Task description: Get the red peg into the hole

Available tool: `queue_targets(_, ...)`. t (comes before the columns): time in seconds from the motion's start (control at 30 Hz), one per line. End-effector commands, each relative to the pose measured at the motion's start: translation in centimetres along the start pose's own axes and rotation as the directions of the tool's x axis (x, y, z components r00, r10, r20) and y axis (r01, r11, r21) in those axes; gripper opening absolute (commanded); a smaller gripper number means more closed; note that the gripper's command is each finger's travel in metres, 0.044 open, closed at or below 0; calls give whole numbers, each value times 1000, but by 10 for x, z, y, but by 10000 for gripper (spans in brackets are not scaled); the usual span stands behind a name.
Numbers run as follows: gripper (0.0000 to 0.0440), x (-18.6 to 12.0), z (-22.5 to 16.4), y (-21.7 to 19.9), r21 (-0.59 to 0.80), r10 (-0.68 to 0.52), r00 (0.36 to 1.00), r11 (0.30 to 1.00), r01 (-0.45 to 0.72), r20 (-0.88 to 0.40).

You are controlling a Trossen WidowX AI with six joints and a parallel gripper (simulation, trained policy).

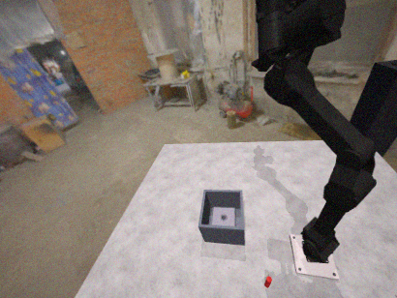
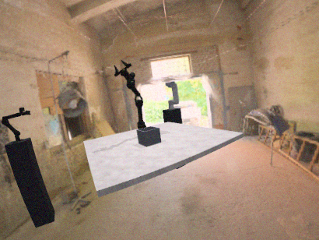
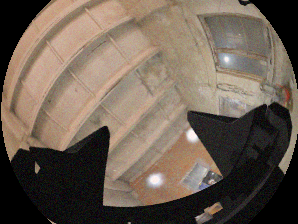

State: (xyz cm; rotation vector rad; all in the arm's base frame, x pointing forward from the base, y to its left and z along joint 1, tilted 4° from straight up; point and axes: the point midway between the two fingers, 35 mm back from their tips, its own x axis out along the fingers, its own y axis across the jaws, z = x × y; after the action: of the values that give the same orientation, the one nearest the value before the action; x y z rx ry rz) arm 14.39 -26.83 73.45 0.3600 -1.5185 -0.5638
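Observation:
The red peg (image 1: 268,282) is small and lies on the table near its front edge in the top view, to the right of the box and in front of it. The grey open box (image 1: 223,235) (image 2: 149,137) stands on the table. Inside it, a pale plate (image 1: 230,212) with a dark hole shows in the top view, and nothing is seen in the hole. My gripper (image 2: 118,63) (image 3: 148,123) is raised high above the table, far from peg and box. Its fingers are wide open and point upward, with nothing between them. The fingers cannot be made out in the top view.
The arm's pale base plate (image 1: 299,265) sits on the table (image 1: 145,232) (image 2: 113,167), right of the box and close to the peg. A black pillar (image 1: 378,106) stands behind the arm. The exterior view shows another small arm on a tall black pedestal (image 2: 30,183) at the left.

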Motion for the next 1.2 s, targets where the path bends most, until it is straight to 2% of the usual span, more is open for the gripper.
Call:
queue_targets(0.0, 424, 0, -2, -5, -12, -17, 1000, 1000, 17, -6)
queue_targets(0.03, 440, 0, -4, -9, -21, -34, 999, 999, 34, -16)
queue_targets(0.6, 440, -29, -45, -75, -89, -317, 929, 948, 305, -192)
queue_targets(1.17, 440, -82, -93, -95, 5, -470, 796, 860, 510, -382)
